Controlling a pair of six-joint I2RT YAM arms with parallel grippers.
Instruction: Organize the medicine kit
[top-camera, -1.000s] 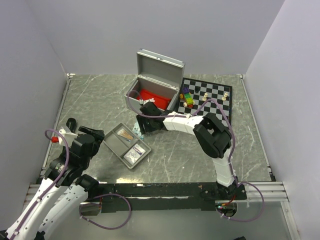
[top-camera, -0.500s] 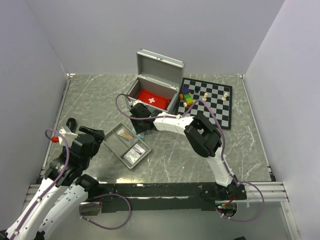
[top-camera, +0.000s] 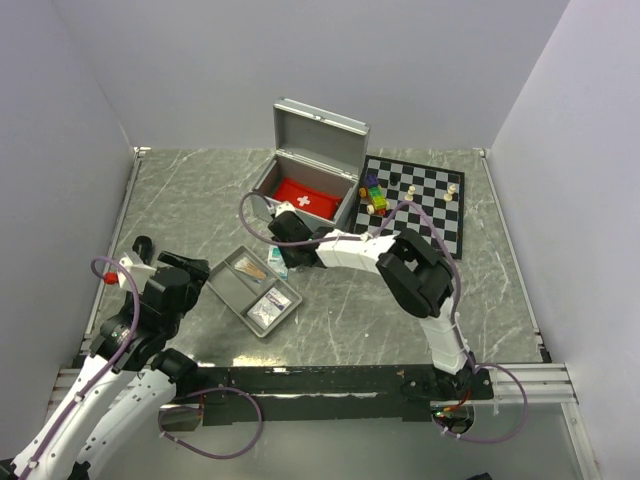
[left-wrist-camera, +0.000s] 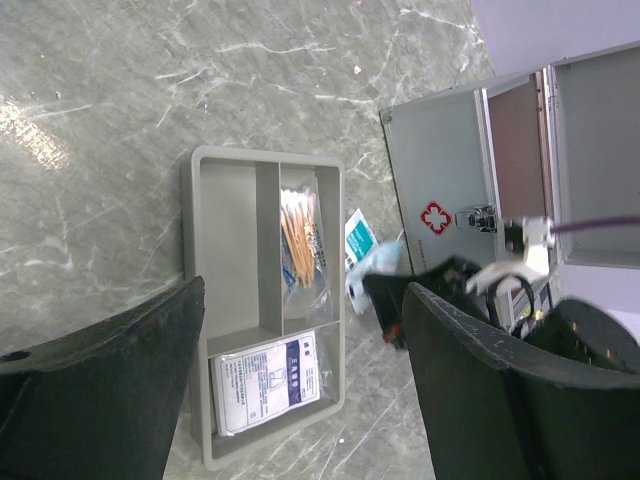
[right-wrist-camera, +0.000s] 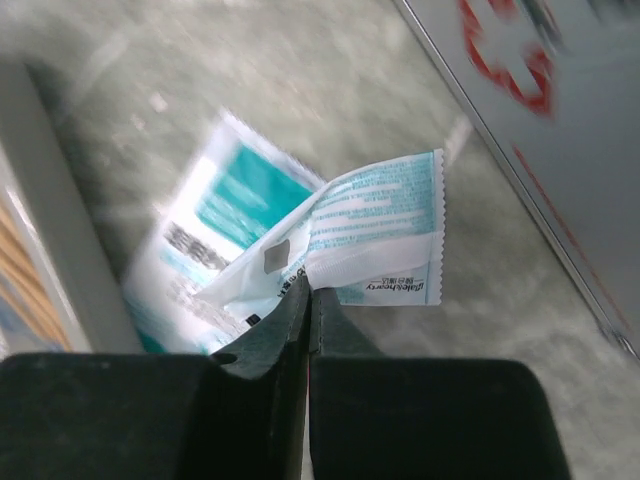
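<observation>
The medicine kit (top-camera: 320, 140) stands open at the back of the table, a red pouch (top-camera: 305, 199) inside. Just in front of it my right gripper (top-camera: 280, 242) is low over the table. It is shut (right-wrist-camera: 308, 290) on the corner of a white and teal packet (right-wrist-camera: 380, 240), which lies over a second teal packet (right-wrist-camera: 235, 190). The kit's front with its red cross (right-wrist-camera: 520, 70) is right beside it. My left gripper (left-wrist-camera: 305, 290) hangs open left of the grey divided tray (left-wrist-camera: 230, 230), holding nothing. The tray holds a bag of cotton swabs (left-wrist-camera: 298, 245) and a flat white packet (left-wrist-camera: 265, 382).
A chessboard (top-camera: 425, 205) with a few pieces and a colourful toy (top-camera: 376, 195) lies right of the kit. A small black object (top-camera: 142, 243) sits near the left wall. The grey tray (top-camera: 232, 283) lies between the two arms. Walls close off three sides.
My right gripper has shut on the packet. The left arm has not moved.
</observation>
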